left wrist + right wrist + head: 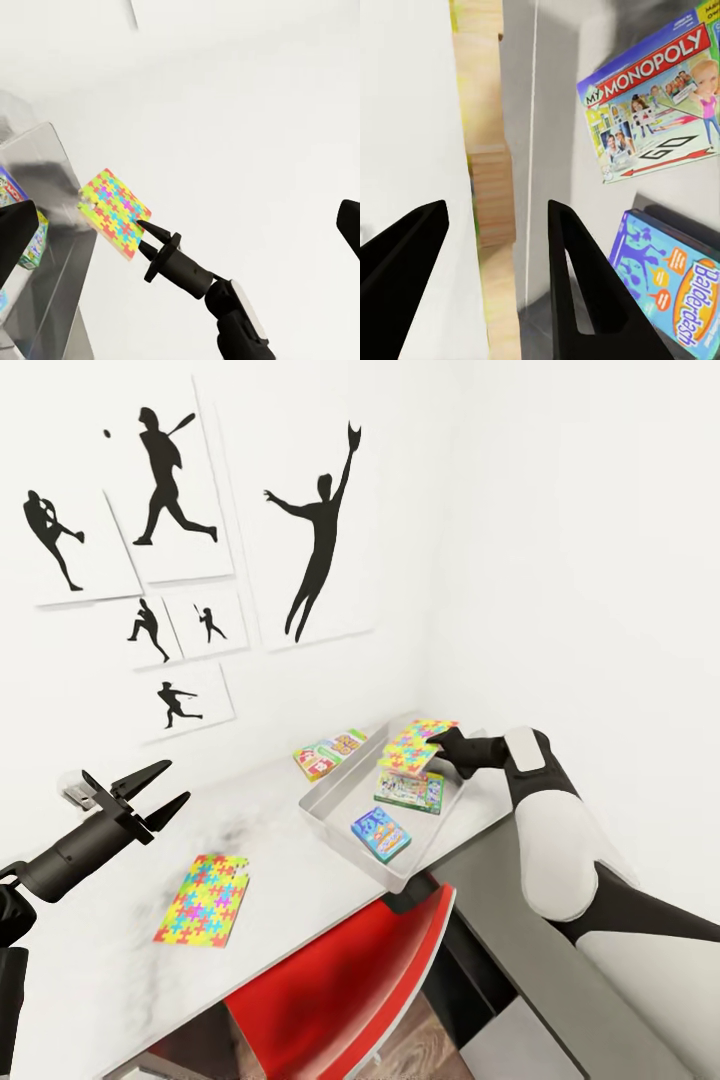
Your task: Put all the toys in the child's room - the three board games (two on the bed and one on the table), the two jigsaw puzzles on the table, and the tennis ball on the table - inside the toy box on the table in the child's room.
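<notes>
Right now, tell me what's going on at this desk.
The robot is clearing toys into the grey toy box on the table. Its right hand holds a jigsaw puzzle by the edge over the box's far end, not yet let go. Two board games already lie inside the box, and a third game rests on the table behind it. A second puzzle lies flat on the table near the open, empty left hand.

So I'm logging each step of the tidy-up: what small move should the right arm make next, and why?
Probably open the right pincer: it holds a jigsaw puzzle over the toy box, above the board games inside, so letting go should drop it in.
</notes>
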